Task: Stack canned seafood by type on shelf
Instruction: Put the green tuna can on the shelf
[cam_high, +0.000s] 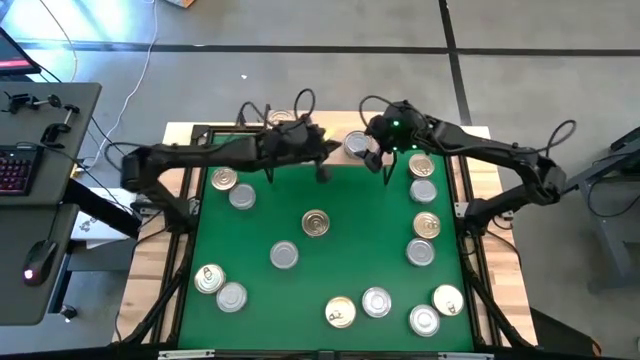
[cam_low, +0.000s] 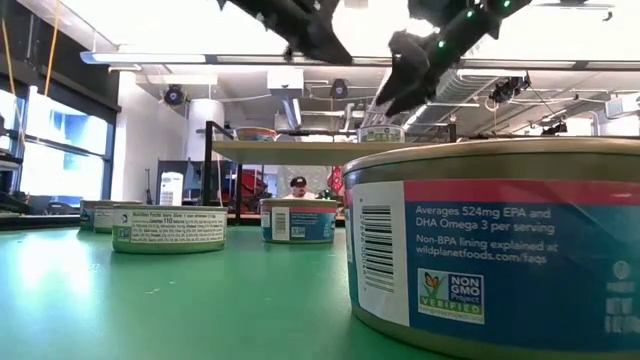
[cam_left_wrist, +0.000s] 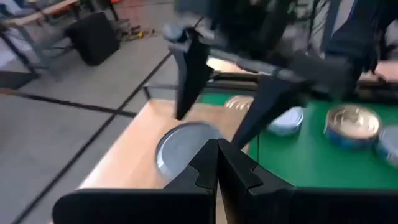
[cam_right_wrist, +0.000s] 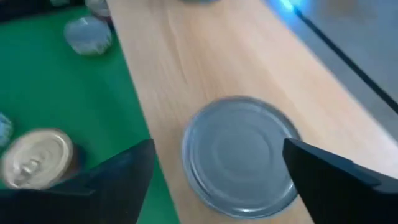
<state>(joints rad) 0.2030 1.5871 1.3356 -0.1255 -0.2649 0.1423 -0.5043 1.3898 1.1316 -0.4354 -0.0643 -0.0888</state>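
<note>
At the top centre of the high view, the right claw (cam_high: 377, 160) hangs open over a silver-lidded tin (cam_right_wrist: 239, 155) that sits on the light-wood shelf (cam_right_wrist: 186, 56), its fingers apart on either side of it. The left claw (cam_left_wrist: 217, 163) is closed and empty just beside it. Other tins (cam_high: 316, 223) lie scattered on the green bench (cam_high: 260, 300).

Off to my left I see a grey desk (cam_high: 50, 190) carrying a keyboard (cam_high: 14, 170) with pink-lit keys, a mouse (cam_high: 38, 258) glowing red, and a black clamp (cam_high: 45, 118). A white cable (cam_high: 140, 75) trails across the grey floor (cam_high: 300, 25). Beyond the table, a person (cam_low: 298, 186) sits under ceiling ducts (cam_low: 290, 105); bright windows (cam_low: 55, 140) line the left wall.
</note>
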